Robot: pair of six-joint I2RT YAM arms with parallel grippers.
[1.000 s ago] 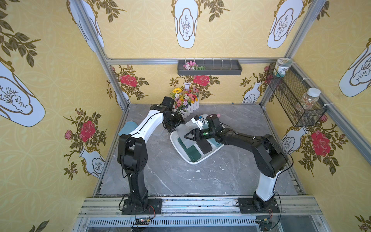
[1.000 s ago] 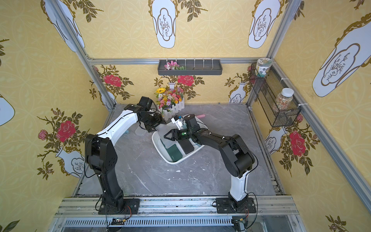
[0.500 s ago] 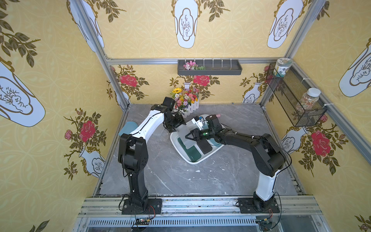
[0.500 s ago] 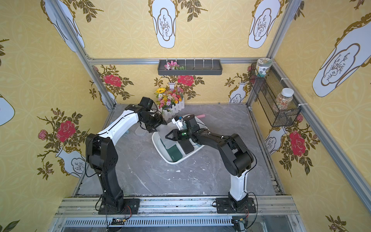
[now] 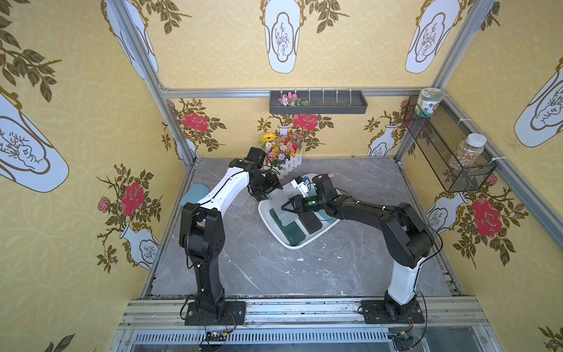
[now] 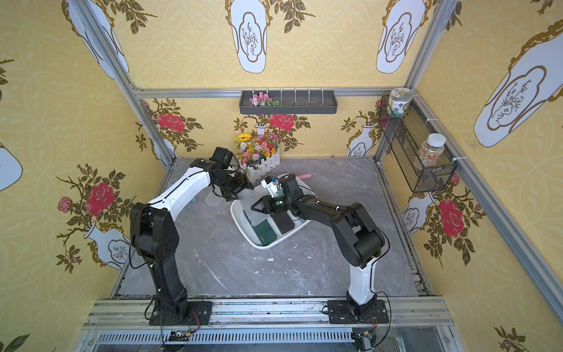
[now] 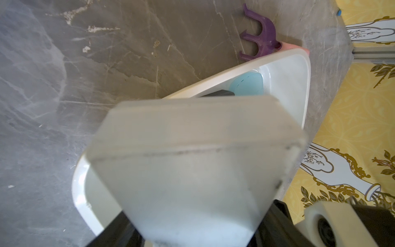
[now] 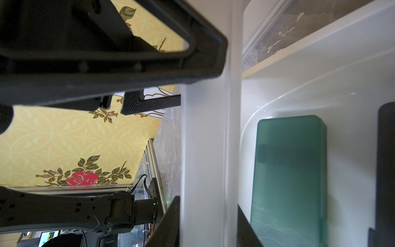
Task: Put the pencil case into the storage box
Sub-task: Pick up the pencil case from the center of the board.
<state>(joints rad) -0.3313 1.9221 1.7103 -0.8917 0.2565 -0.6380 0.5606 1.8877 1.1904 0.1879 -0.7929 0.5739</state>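
The storage box [image 5: 293, 245] [image 6: 265, 245], a shallow white tub, sits mid-table. It holds a dark green case [image 5: 293, 233] [image 8: 288, 171], a black case [image 5: 311, 223] and a light blue case [image 7: 248, 82]. A frosted translucent pencil case [image 5: 284, 210] [image 7: 192, 160] [image 8: 205, 149] hangs tilted over the tub's left part. My left gripper [image 5: 269, 191] [image 7: 195, 222] is shut on its upper end. My right gripper [image 5: 287, 207] [image 8: 207, 213] is shut on its long edge, with one black finger on each side.
A purple hook with a pink handle [image 7: 263, 36] lies just behind the tub. A flower pot in a white fence [image 5: 281, 152] stands at the back wall. A blue-grey object [image 5: 196, 193] lies at the table's left edge. High up are a wall tray [image 5: 318, 102] and a mesh basket [image 5: 451, 152].
My right gripper has closed its jaws onto the pencil case's edge. Both arms and the case have barely shifted.
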